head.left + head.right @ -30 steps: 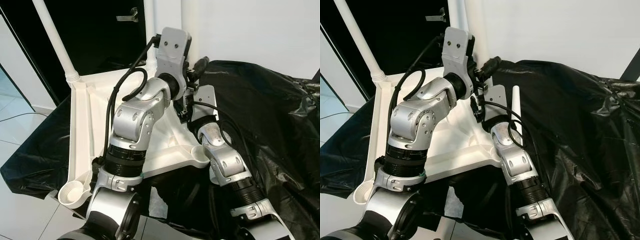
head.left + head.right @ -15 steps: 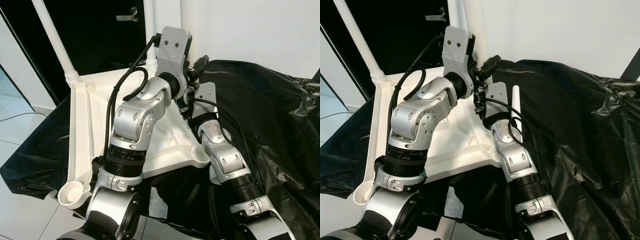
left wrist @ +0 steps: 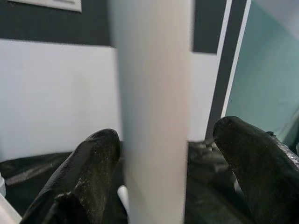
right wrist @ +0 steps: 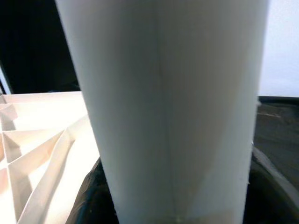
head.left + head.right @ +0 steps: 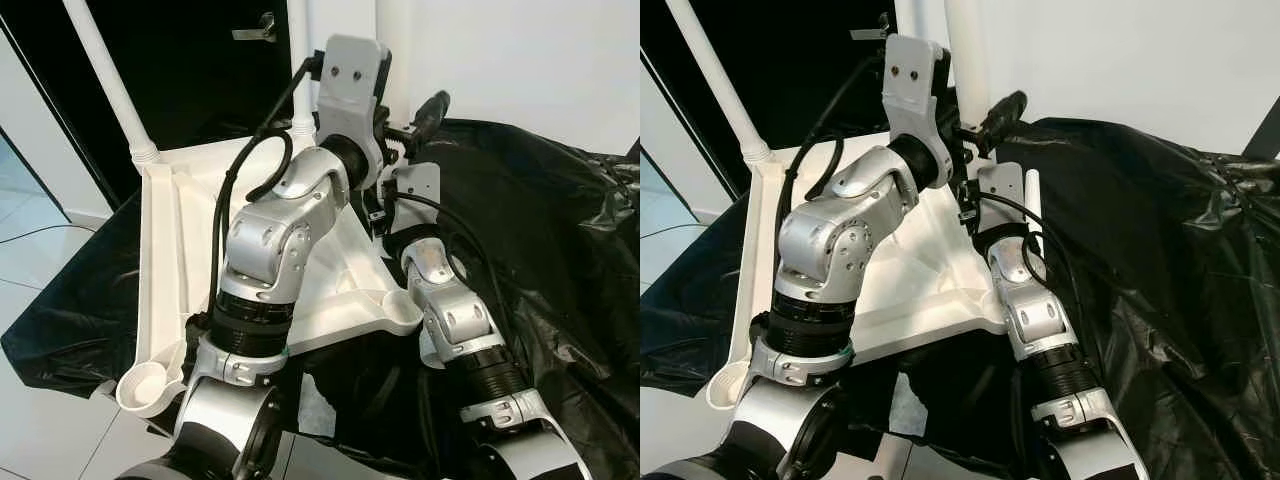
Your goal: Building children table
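- Centrally: white plastic table [image 5: 170, 230], inverted, ribbed underside; no legible markings.
- White leg [image 5: 965, 60], upright, smooth.
- Left gripper [image 3: 163, 154]: spread around leg.
- Right gripper [image 4: 173, 196]: grip indeterminate.

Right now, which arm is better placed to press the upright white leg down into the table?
Probably the right. The right tool sits low on the white leg, close to the upturned table. The left tool straddles it higher up, open, with a gap at one finger.
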Robot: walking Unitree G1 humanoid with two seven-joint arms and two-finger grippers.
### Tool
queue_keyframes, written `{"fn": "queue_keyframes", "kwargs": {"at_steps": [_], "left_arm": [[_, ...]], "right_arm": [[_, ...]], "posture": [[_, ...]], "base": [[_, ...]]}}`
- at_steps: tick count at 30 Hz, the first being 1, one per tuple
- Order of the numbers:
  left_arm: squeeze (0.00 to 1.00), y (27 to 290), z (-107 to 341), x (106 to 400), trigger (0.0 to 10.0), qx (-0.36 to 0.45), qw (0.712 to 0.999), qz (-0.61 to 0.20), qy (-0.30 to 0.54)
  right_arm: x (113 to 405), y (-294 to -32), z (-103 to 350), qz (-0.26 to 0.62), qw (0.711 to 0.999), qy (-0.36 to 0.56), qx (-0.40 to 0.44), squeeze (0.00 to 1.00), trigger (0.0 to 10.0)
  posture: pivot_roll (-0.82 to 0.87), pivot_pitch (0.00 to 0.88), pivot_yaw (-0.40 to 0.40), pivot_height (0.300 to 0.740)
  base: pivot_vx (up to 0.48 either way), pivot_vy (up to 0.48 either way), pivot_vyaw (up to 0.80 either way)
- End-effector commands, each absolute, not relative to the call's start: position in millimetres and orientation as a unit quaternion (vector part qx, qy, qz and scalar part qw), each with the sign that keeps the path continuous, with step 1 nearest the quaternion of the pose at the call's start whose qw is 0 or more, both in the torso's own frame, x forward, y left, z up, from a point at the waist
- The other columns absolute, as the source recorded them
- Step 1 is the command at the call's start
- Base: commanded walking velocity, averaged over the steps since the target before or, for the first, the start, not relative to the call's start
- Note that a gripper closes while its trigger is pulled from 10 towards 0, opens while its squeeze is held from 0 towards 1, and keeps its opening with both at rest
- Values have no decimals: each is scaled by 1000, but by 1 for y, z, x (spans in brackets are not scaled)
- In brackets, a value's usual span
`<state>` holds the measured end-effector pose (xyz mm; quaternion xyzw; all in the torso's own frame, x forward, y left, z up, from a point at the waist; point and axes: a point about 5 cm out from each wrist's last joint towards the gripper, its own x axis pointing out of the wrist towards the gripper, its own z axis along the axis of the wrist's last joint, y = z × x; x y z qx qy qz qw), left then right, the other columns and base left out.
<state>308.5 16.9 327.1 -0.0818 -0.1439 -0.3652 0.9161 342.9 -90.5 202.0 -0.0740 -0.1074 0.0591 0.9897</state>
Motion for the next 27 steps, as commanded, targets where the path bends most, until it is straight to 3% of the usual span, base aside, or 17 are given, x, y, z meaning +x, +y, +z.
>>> {"fn": "queue_keyframes", "kwargs": {"at_steps": [1,7,15,27], "left_arm": [[0,22,334,301,10000,-78,892,-410,-175],[0,34,331,298,10000,-78,886,-419,-186],[0,52,300,297,10000,-39,898,-406,-165],[0,79,247,280,10000,24,901,-423,-95]], "right_arm": [[344,-95,203,44,991,-107,-60,0,10000],[342,-98,203,41,992,-107,-44,0,10000],[334,-103,203,57,990,-128,-28,0,10000],[314,-106,188,90,988,-124,-25,0,10000]], "posture": [[3,0,29,740],[3,0,27,740],[6,0,19,740],[14,0,13,740]], "base": [[0,0,0],[0,0,0],[0,0,0],[0,0,0]]}}
